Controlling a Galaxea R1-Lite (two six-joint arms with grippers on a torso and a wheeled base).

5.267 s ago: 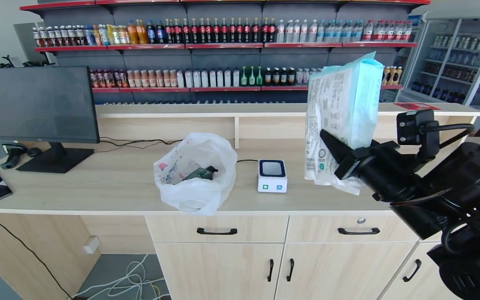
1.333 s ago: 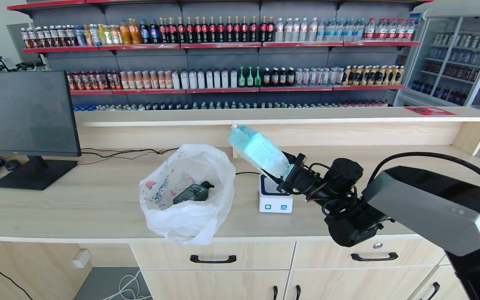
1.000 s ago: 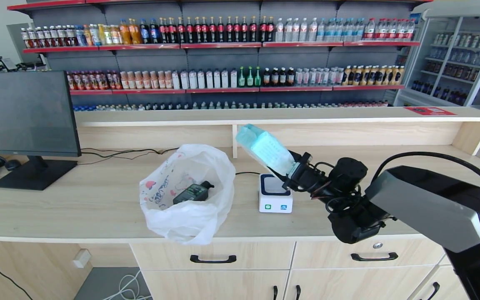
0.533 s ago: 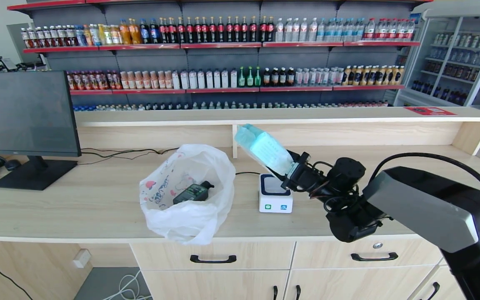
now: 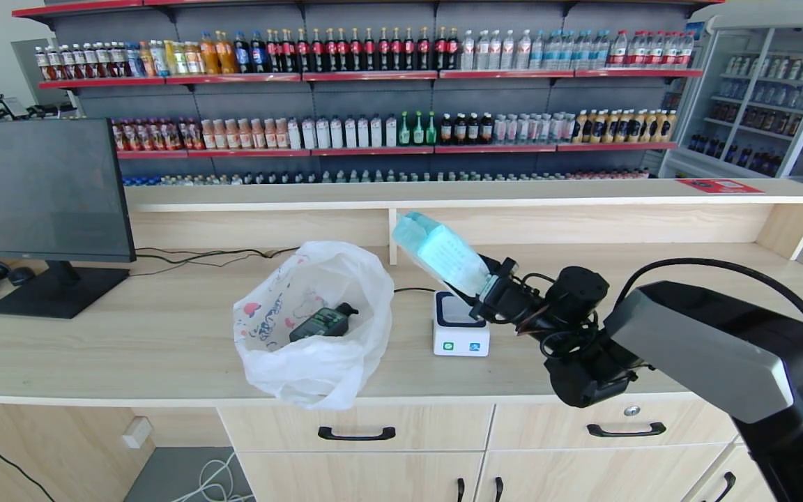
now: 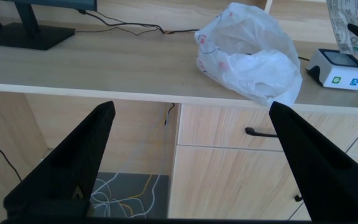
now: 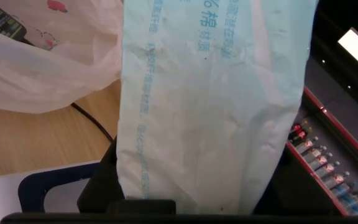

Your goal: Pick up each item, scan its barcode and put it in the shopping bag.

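We are in the middle of the second item, as far as we can judge. One dark item (image 5: 323, 322) already lies inside the shopping bag (image 5: 332, 362), which stands open on the bench (image 5: 129, 348), left of the scanner (image 5: 459, 335) and just beside it.

The right pincer (image 5: 479, 291) is clamped on the lower end of a pale blue soft pack (image 5: 438, 249). The pack is held in the air just above the scanner, tilted, with its free end leaning up and away to the left. It touches neither the scanner nor the bag. From the right wrist view the pack's printed face shows and the scanner sits close beneath it, but we cannot tell whether the barcode faces the scanner's window, nor whether the scan has registered.

The left pincer (image 6: 191, 107) hangs on the near side of the bench with its fingers (image 6: 79, 162) wide apart and nothing between them. It is well apart from the bag.

So we count one item bagged and one item lifted and presented to the scanner. What is left for this pack is to confirm the scan, carry it left over the bag's open mouth and let it go there. The bag's soft rim may fold under a pack this bulky.
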